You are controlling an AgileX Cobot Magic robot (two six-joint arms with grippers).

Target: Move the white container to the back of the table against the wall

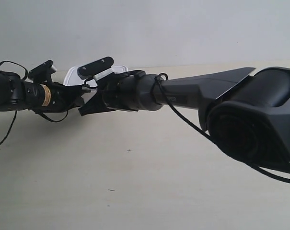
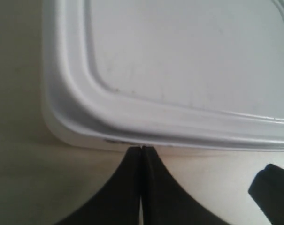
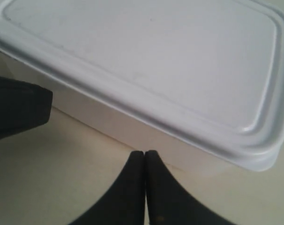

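Observation:
The white container (image 1: 72,75) sits at the far edge of the table (image 1: 135,187), close under the wall (image 1: 159,28), and both arms hide most of it in the exterior view. Its flat rimmed lid (image 2: 188,51) fills the left wrist view. There my left gripper (image 2: 142,149) is shut and empty, its tips touching the box's side wall just below a rounded corner. My right gripper (image 3: 144,153) is also shut on nothing, its tips at the foot of the long side of the container (image 3: 151,65).
The arm at the exterior view's right (image 1: 192,96) stretches across the table and is large in the foreground. The arm at the exterior view's left (image 1: 29,93) trails a black cable (image 1: 5,132). Each wrist view shows a dark part of the other arm (image 2: 273,185) (image 3: 15,110).

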